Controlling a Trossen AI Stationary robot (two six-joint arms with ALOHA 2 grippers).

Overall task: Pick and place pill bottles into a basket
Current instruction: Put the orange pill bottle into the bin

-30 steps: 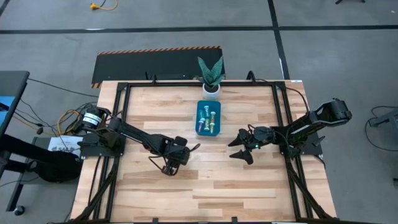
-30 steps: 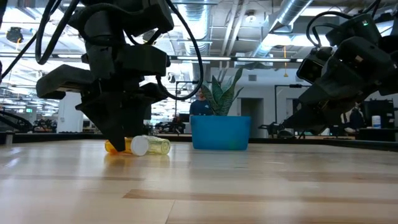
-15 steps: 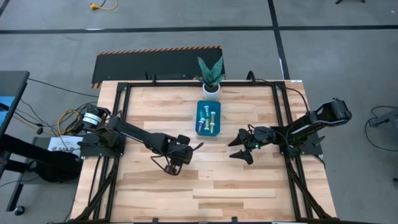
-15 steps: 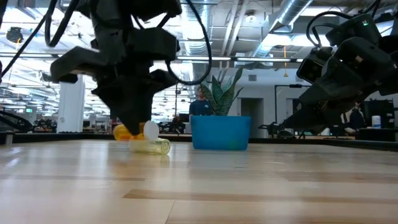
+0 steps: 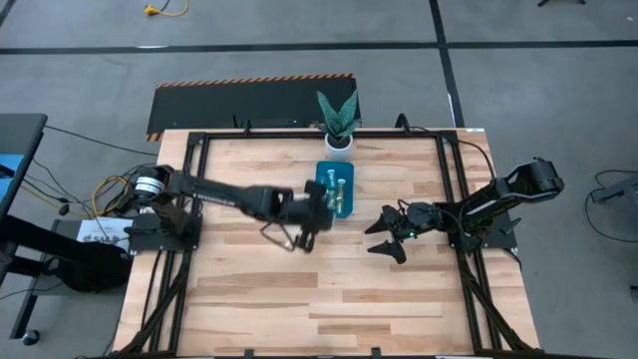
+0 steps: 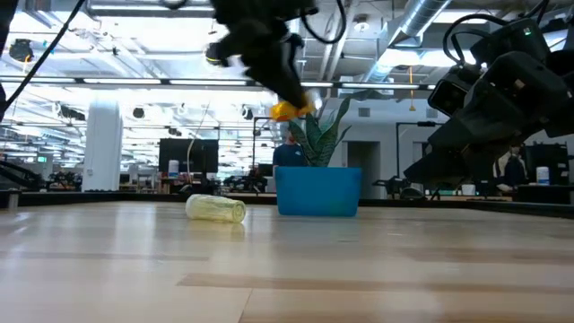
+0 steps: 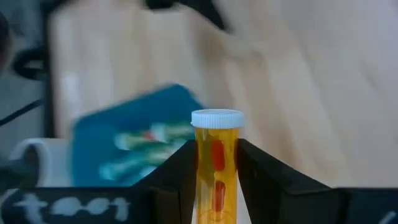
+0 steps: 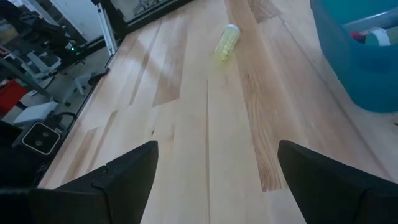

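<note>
Light wood plank table (image 5: 329, 289) in a black frame (image 5: 194, 150). Grey concrete floor (image 5: 90, 80) all round me, dark line across the upper frame. Hazard-striped black mat (image 5: 239, 100) behind the table, cables at left. Low view: open industrial hall, ceiling ducts (image 6: 421, 22), strip lights, white column (image 6: 103, 144) left.

1. We see a pale wood-plank surface (image 5: 329, 289) inside a black frame.
2. On it we find the teal basket (image 5: 323, 172), near the far edge.
3. A yellow pill bottle (image 6: 216, 209) lies on its side, left of the basket in the low view.
4. A white plant pot (image 5: 338, 143) stands at the far edge.
</note>
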